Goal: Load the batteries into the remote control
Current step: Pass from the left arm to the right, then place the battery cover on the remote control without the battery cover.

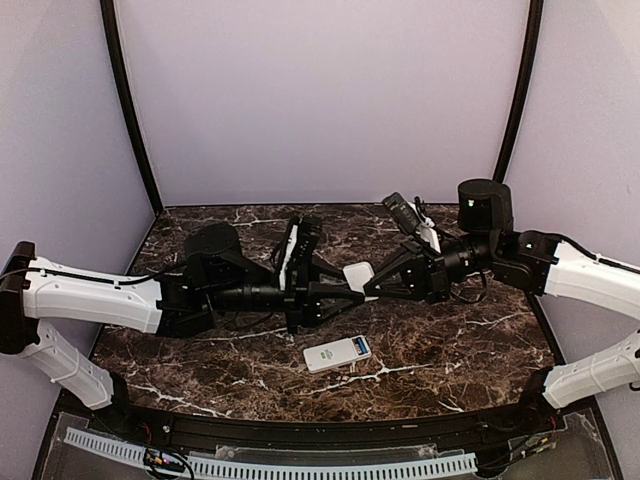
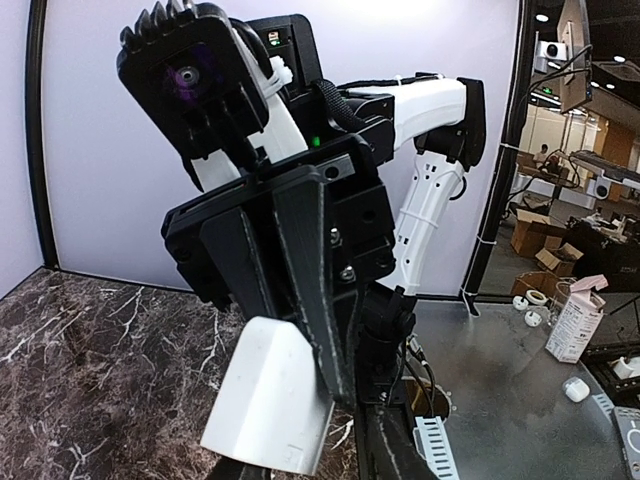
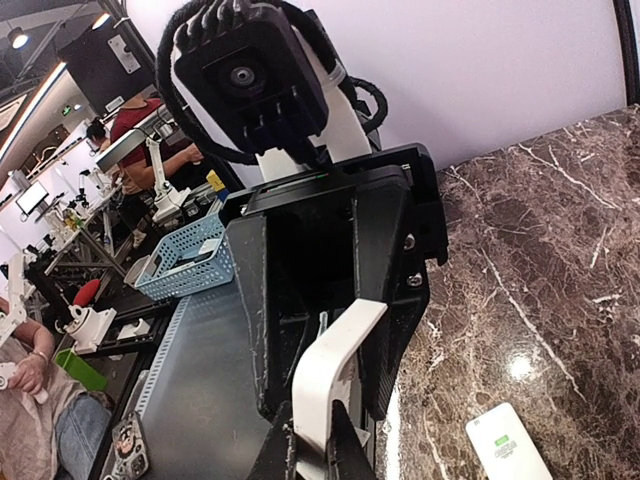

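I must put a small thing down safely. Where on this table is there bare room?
Free: the table near-left, between the left arm and the remote control; also near-right, between the remote control and the right arm. Crowded: the centre, where left fingers and right fingers meet at the white plate.

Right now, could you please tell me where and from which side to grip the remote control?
Probably grip the remote control across its narrow width near mid-length, coming down from above: it lies flat on the table, both long edges clear.

One remote control [image 1: 337, 354], one white plate [image 1: 358, 274], two robot arms [image 1: 90, 295] [image 1: 585, 270].
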